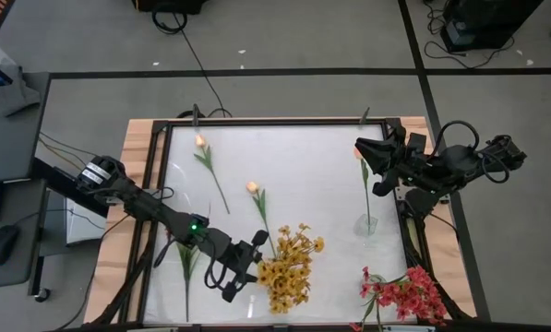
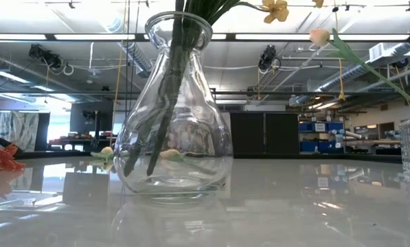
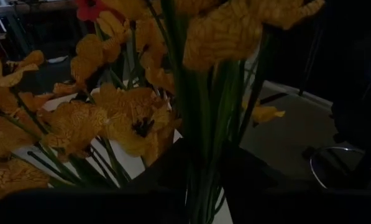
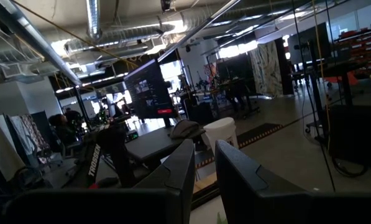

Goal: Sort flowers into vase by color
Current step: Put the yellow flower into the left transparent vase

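On a glossy white worktop (image 1: 293,157) in a pipe-ceilinged workshop, my left gripper (image 1: 247,261) clenches the stems of the yellow-orange flowers (image 1: 289,267) in a glass vase (image 2: 172,113) near the front edge, while my right gripper (image 1: 377,159) waits, slightly parted, by the right edge.

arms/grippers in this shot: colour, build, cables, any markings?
Both arms are dark, nearly black, built of chunky jointed links. The left arm has a white-labelled joint near its base, a small green light partway along, and thin cables trailing off the table edge. The right arm has black cable loops over its links. The right gripper's fingers are flat, dark, angular plates.
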